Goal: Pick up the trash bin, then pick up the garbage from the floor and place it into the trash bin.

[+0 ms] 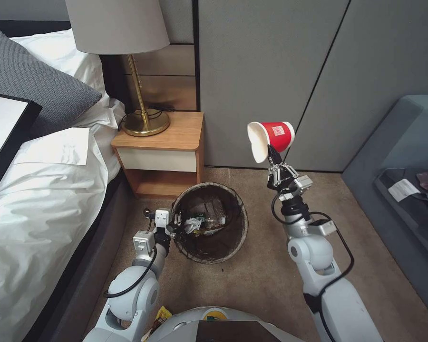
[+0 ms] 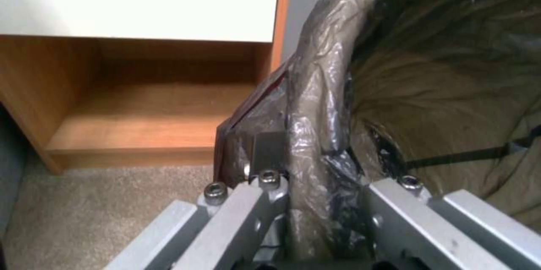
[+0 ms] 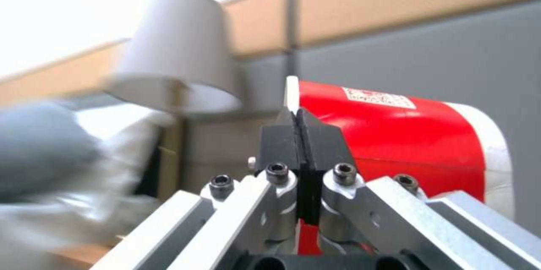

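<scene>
Trash bin (image 1: 210,223) held off floor before nightstand (image 1: 161,152), bed (image 1: 38,180) left; lamp (image 1: 128,71) on nightstand; cup (image 1: 270,140) above, right of bin.

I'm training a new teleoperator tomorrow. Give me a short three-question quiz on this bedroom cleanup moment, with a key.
1. True or false: the right tool holds the red-and-white paper cup by its rim.
2. What does the left tool grip?
A. the lamp
B. the rim of the trash bin
C. the pillow
3. Fill in: the cup is held in the air, off to the bin's ____ side as the robot sees it.

Key:
1. True; the fingers are closed on the cup wall at the rim.
2. B.
3. Right.
</scene>
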Tool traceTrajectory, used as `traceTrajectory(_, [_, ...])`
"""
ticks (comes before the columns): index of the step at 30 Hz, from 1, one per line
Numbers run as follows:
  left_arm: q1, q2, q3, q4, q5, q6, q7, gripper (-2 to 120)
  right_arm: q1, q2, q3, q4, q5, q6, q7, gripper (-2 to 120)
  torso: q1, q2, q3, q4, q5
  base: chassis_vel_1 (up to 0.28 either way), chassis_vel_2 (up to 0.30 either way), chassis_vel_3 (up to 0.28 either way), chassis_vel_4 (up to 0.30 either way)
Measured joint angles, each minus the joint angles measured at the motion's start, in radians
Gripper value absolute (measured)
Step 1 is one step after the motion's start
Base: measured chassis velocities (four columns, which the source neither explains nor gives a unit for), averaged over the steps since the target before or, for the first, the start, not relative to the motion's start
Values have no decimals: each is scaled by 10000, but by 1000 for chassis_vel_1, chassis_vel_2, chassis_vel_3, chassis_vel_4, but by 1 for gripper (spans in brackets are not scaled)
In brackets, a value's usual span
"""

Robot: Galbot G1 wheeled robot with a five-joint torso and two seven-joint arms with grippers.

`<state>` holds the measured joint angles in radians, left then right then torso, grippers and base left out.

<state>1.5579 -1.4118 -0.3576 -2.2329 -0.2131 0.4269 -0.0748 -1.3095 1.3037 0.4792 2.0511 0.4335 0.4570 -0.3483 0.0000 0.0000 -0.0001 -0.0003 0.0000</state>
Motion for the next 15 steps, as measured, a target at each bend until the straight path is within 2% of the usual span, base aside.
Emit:
traceTrajectory(2, [-12, -19, 45, 46, 0, 4, -5, 0, -291, -247, -267, 592, 389, -354, -726, 0, 0, 0, 0, 2, 0, 0, 0, 0, 0])
traceTrajectory(6, [-38, -44, 108, 104, -1, 14, -6, 0, -437, -607, -762, 929, 639, -839, -1433, 0, 0, 1, 0, 2, 0, 0, 0, 0, 0])
traceTrajectory(15, [-53, -65, 88, 109, -23, 37, -13, 0, -704, -745, -1818, 670, 261, -1000, -1802, 0, 0, 0, 0, 3, 0, 0, 0, 0, 0])
